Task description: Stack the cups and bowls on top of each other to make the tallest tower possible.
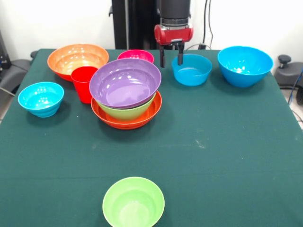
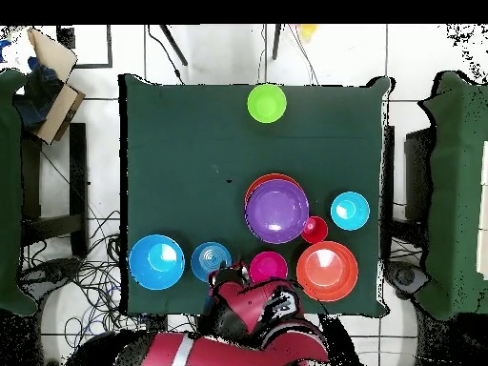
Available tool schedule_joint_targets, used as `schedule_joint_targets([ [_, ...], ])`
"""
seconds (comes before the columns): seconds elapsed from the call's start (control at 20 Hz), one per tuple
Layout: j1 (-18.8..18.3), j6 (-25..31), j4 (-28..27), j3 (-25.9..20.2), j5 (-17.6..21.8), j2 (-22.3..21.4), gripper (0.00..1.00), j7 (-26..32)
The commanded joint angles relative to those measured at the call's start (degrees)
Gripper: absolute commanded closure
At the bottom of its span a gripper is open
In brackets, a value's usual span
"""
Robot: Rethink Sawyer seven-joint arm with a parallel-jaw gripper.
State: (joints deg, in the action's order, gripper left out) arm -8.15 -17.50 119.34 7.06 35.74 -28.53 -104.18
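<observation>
Gripper (image 1: 171, 57) I see open and empty, above the table (image 1: 213, 151), between magenta bowl (image 1: 136, 56) and middle blue bowl (image 1: 191, 69).

We see a matt dark green cloth (image 1: 213, 156) covering the counter, faintly flecked with lint. The purple bowl (image 1: 125, 81), the orange bowl (image 1: 77, 58) at its ten o'clock and the red cup (image 1: 84, 82) look like smooth, glossy plastic catching light. The green bowl (image 1: 133, 202) at six o'clock shines less. The gripper (image 1: 171, 54) has a glossy red shell and matt black fingers (image 1: 162, 56).
</observation>
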Motion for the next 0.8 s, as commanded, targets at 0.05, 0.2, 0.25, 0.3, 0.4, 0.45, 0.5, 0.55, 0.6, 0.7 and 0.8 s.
schedule_joint_targets([
  [0.05,2.76,-1.48,-8.42,-2.68,-3.38,2.21,0.00,-6.15],
  [0.2,3.96,-0.76,-10.17,-2.36,-3.67,2.12,0.00,-5.67],
  [0.25,4.34,-0.38,-10.75,-2.33,-3.72,2.13,0.00,-5.52],
  [0.3,4.52,-0.17,-11.00,-2.34,-3.69,2.10,0.00,-5.53],
  [0.4,4.71,0.25,-11.37,-2.53,-3.54,1.96,0.00,-5.57],
  [0.45,4.70,0.35,-11.48,-2.60,-3.39,1.93,0.00,-5.61],
  [0.5,4.62,0.46,-11.49,-2.66,-3.22,1.85,0.00,-5.65],
  [0.55,4.55,0.56,-11.51,-2.73,-3.06,1.78,0.00,-5.70],
  [0.6,4.49,0.62,-11.57,-2.76,-2.95,1.78,0.00,-5.75],
  [0.7,4.38,0.74,-11.69,-2.82,-2.72,1.78,0.00,-5.83],
  [0.8,4.48,0.67,-11.77,-2.71,-2.75,1.88,0.00,-6.00],
])
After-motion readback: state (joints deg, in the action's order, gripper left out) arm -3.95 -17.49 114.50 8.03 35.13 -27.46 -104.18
